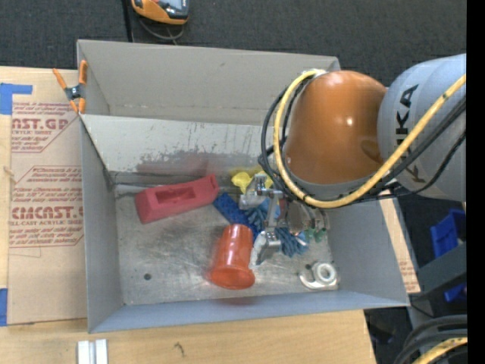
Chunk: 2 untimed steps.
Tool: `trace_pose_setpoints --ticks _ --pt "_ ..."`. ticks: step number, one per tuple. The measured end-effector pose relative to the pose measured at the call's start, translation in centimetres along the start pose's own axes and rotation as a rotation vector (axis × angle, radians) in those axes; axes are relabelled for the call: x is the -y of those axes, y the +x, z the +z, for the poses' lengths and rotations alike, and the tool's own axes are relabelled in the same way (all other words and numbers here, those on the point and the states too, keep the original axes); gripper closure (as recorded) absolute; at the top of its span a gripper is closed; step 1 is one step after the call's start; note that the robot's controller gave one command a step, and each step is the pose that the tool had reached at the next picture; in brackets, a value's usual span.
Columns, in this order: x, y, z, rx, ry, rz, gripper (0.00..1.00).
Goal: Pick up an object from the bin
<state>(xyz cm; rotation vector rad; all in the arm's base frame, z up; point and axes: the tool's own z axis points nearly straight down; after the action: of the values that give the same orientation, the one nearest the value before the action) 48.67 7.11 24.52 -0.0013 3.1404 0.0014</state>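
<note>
The arm (424, 127) comes in from three o'clock, its rounded orange cover (337, 127) bulging over the right half of the bin (189, 74), and a yellow cable (282, 120) loops round that cover. Below it the gripper (264, 220) is down near the floor, a touch toward three o'clock of the bin's middle. Is it clasping anything? I cannot tell from here.

It sits right over a blue plastic thing (231, 207). The long axis of that piece runs from ten o'clock down to four o'clock and passes beneath the gripper. I cannot tell if it is one blue piece or a few tangled together.

The count around it:
- One orange cup (233, 258) lies on its side at seven o'clock of the gripper, just beside it, with its wide end toward six.
- One red block (176, 198) lies at nine to ten o'clock, almost on the nine-to-three line.
- One small yellow piece (244, 179) lies at eleven, near the back wall.
- One white ring of tape (318, 275) lies flat at four o'clock, apart from the others.
</note>
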Motion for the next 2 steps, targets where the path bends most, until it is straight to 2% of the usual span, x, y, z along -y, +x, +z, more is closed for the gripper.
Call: trace_pose_setpoints --ticks 1,2 --pt "0.0 0.0 0.0 0.000 0.000 0.000 0.00" --pt "0.1 -1.3 5.7 0.007 0.000 -0.015 0.00"
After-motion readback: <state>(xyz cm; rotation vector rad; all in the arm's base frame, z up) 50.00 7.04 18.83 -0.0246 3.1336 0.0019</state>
